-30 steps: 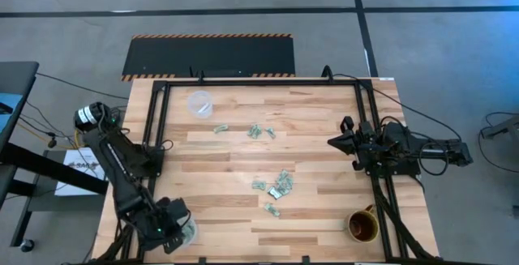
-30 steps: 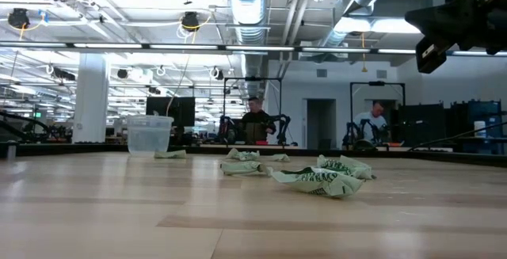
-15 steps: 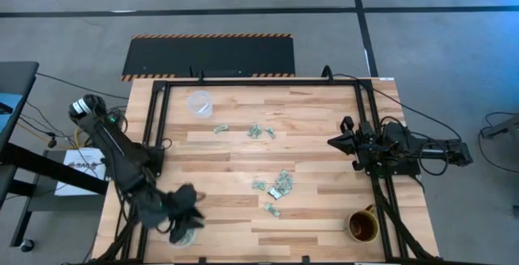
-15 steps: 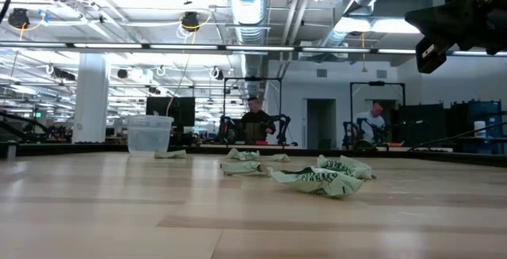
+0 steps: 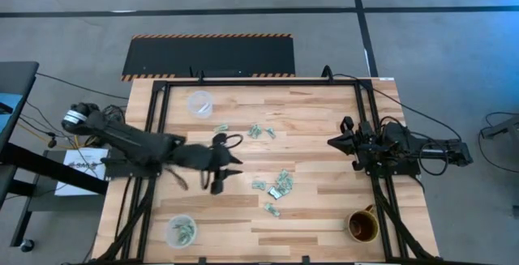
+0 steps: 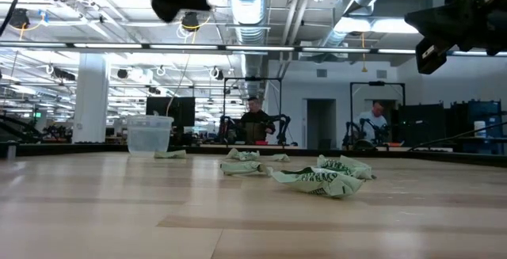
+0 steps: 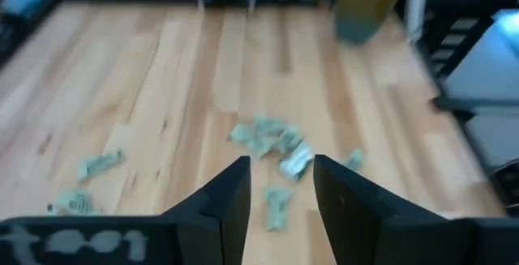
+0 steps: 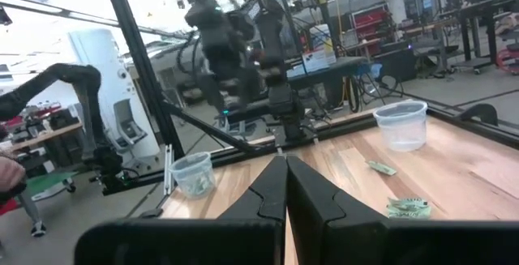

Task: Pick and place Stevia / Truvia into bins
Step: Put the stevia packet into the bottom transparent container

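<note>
Pale green and white Stevia packets lie flat and scattered mid-table (image 5: 276, 184), with more farther back (image 5: 259, 130); in the low view they sit crumpled (image 6: 317, 178). One clear cup stands at the far left (image 5: 199, 103), (image 6: 150, 135). The other stands at the near left (image 5: 182, 231) with packets inside. My left gripper (image 5: 227, 166) hovers open and empty above the table, left of the middle packets (image 7: 268, 139), its fingers apart (image 7: 280, 192). My right gripper (image 5: 334, 142) waits shut at the table's right side (image 8: 284, 188).
A brown mug (image 5: 362, 226) stands near the table's near right corner. A black frame rail (image 5: 158, 135) runs along the left, far and right sides. Bare wood lies between the packet groups. People sit at desks in the room beyond the table.
My left arm has swung away from above the near-left cup, moving toward the far edge and the right, out over the table's middle left. It has risen into the top of the low view. The near-left cup now shows uncovered, with packets inside.
</note>
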